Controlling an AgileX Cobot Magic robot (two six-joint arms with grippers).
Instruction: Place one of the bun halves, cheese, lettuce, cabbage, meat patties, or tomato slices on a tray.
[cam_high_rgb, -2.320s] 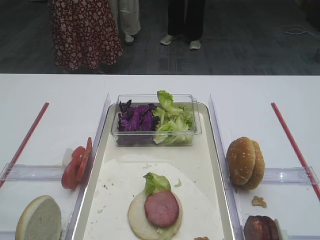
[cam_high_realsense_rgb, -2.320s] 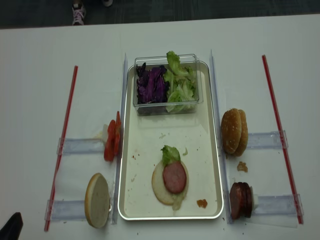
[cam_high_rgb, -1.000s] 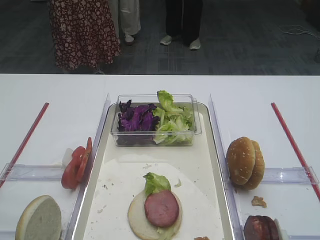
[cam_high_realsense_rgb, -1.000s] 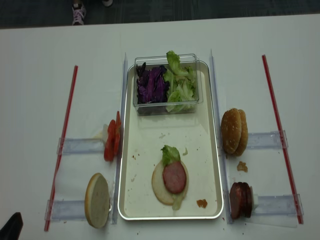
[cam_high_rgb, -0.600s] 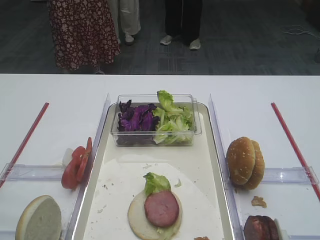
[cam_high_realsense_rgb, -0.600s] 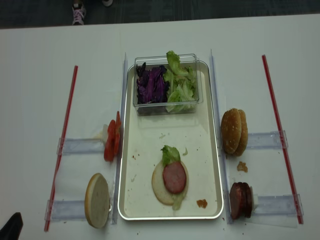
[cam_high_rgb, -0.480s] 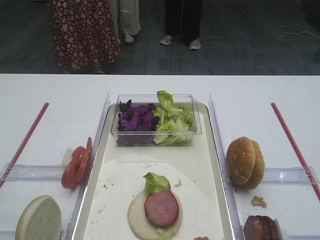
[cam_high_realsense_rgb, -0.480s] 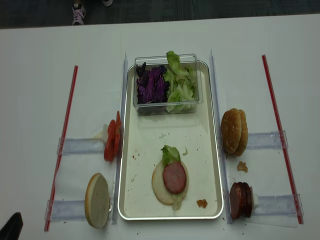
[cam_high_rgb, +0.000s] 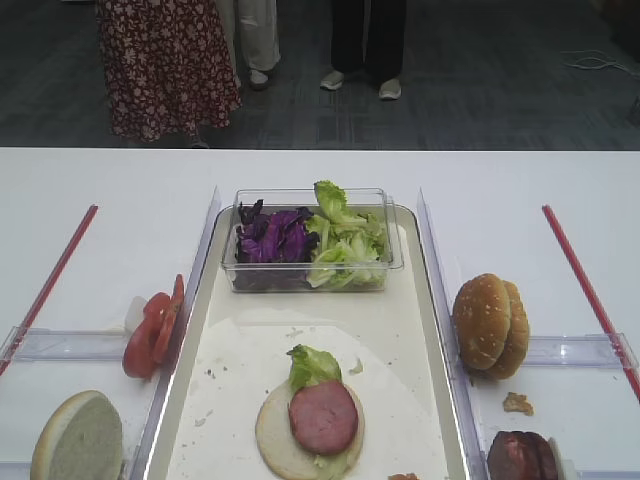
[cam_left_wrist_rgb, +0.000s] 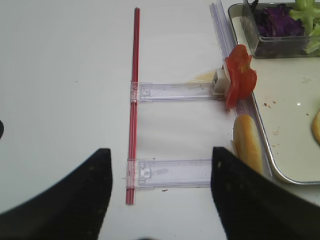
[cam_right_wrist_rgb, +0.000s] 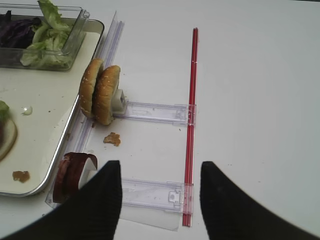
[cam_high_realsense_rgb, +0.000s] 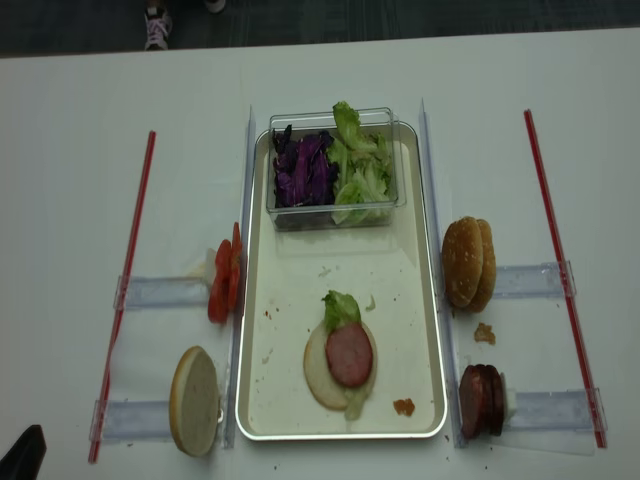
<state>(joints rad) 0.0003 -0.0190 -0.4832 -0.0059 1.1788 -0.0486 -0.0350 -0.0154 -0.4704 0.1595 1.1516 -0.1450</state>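
Observation:
On the tray lies a bun half topped with lettuce and a meat patty. Two bun halves stand on edge right of the tray, with meat patties nearer me. Left of the tray stand tomato slices and another bun half. Cabbage and more lettuce fill a clear tub. No cheese is in view. My right gripper hangs open and empty above a clear holder. My left gripper is open and empty too.
Clear plastic holders and red strips lie on the white table on both sides of the tray. A crumb lies by the right buns. People stand beyond the far table edge.

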